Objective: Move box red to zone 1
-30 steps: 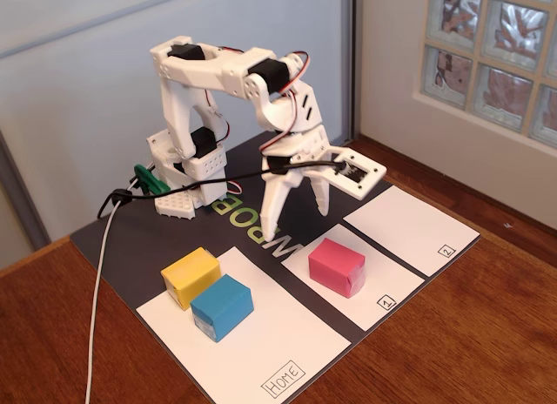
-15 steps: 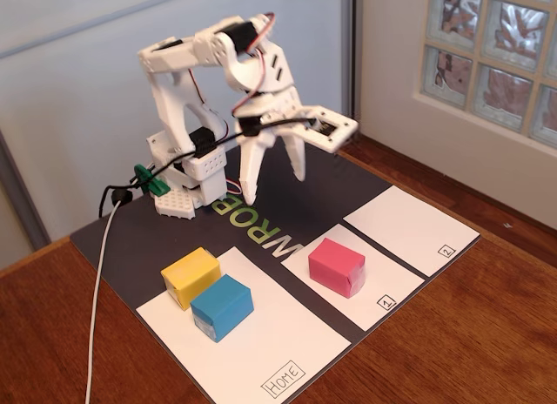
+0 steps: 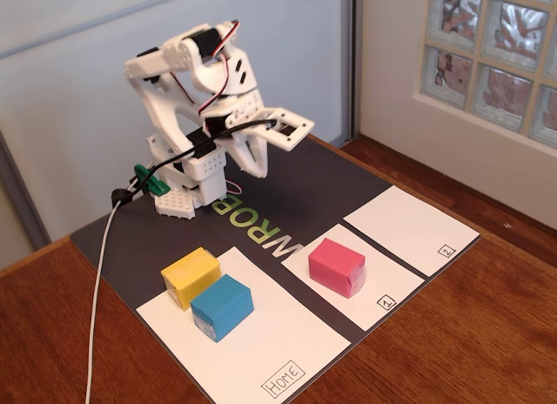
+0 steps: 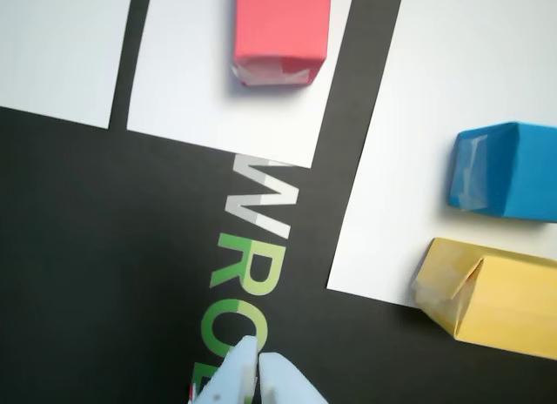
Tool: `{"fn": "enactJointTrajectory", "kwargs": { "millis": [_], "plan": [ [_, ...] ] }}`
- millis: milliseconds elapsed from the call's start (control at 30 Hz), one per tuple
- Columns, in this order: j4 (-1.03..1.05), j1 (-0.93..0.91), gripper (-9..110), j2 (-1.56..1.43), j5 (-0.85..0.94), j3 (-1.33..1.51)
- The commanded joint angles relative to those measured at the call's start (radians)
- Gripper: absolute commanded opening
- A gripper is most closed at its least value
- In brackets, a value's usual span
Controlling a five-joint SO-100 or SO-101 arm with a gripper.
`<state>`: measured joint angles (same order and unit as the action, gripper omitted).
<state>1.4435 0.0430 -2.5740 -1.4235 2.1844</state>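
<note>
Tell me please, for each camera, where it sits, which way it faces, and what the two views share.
Fixed view: it stands off the table's front corner, raised, looking down at the mat, the whole arm and its hand folded back near the base.
Wrist view: it rides on the arm, looking down at the mat; only the hand tips show, close together, at the bottom edge.
Shared: the red box on zone 1, the blue box and the yellow box.
</note>
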Motion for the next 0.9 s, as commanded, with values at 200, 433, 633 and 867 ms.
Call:
{"fn": "enactJointTrajectory", "kwargs": {
  "millis": [200, 433, 633, 867],
  "plan": [
    [0.029, -0.123, -1, -0.387, 0.069, 0.344],
    [0.038, -0.207, -1, -0.535, 0.061, 0.486],
    [0.051, -0.230, -1, -0.571, 0.051, 0.532],
    [0.115, -0.206, 0, -0.749, -0.034, 0.663]
  ]
}}
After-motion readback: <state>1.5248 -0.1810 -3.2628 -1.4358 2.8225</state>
